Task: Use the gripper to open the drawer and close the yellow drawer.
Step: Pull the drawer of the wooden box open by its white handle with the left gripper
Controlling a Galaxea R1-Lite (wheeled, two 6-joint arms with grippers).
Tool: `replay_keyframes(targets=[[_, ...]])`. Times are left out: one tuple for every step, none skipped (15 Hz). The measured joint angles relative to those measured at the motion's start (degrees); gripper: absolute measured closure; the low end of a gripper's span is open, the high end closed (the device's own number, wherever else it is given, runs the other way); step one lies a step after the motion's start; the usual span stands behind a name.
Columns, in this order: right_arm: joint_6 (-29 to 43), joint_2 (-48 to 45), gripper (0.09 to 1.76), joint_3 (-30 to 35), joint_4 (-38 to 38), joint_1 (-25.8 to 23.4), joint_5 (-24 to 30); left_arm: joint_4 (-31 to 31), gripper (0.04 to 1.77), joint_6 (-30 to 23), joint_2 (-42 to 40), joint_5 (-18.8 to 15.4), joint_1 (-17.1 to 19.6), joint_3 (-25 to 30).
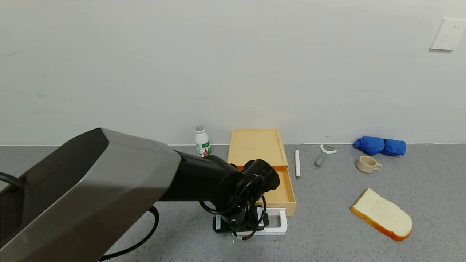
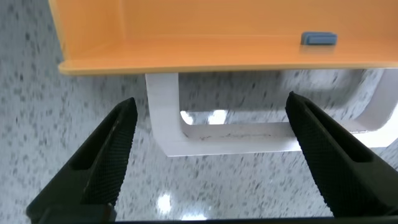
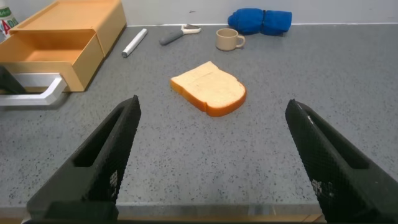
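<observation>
Left gripper (image 1: 242, 227): low in the middle of the head view, at the end of a big grey-shelled arm that comes in from the lower left; it sits right over the white handle (image 1: 277, 222). Its fingers (image 2: 102, 163) are apart, one on each side of the handle's corner, one of them hooked in the loop.
Handle: a white loop lying flat on the grey counter (image 1: 327, 225), sticking out from the front of the tray.
Drawer (image 1: 263, 165): tan-yellow box in the centre of the head view, its tray pulled out toward the camera. A small blue-grey bit (image 2: 319, 39) lies inside the tray.
Right gripper (image 3: 211, 168): seen only from its own wrist camera, fingers apart with nothing between them, above bare counter.
Bread slice (image 1: 381, 214): lower right, well apart from the drawer.
White stick (image 1: 297, 164): just right of the drawer.
Cup (image 1: 368, 164): right of centre.
Peeler (image 1: 323, 154): between stick and cup.
Blue cloth (image 1: 380, 146): at the wall behind the cup.
Bottle (image 1: 202, 141): just left of the drawer's back end.
Wall socket (image 1: 448, 34): upper right corner.
</observation>
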Motion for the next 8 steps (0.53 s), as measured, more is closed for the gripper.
replay_keyframes(targets=[[0.0, 0.0, 0.14, 0.0, 0.0, 0.0, 0.0, 0.1, 0.09, -0.8, -0.3, 0.0, -0.1, 0.5], [0.0, 0.0, 0.14, 0.0, 0.0, 0.0, 0.0, 0.3, 0.09, -1.5, -0.6, 0.0, -0.2, 0.8], [0.0, 0.0, 0.14, 0.0, 0.0, 0.0, 0.0, 0.2, 0.09, -1.7, -0.8, 0.0, -0.3, 1.2], [0.0, 0.0, 0.14, 0.0, 0.0, 0.0, 0.0, 0.1, 0.09, -1.8, -0.9, 0.0, -0.4, 1.5], [0.0, 0.0, 0.14, 0.0, 0.0, 0.0, 0.0, 0.1, 0.09, -1.8, -1.0, 0.0, -0.5, 1.7], [0.0, 0.0, 0.14, 0.0, 0.0, 0.0, 0.0, 0.2, 0.09, -2.0, -1.1, 0.0, -0.6, 1.9], [0.0, 0.0, 0.14, 0.0, 0.0, 0.0, 0.0, 0.3, 0.09, -2.6, -1.2, 0.1, -0.9, 2.2], [0.0, 0.0, 0.14, 0.0, 0.0, 0.0, 0.0, 0.2, 0.09, -3.3, -1.3, 0.1, -1.1, 2.6]])
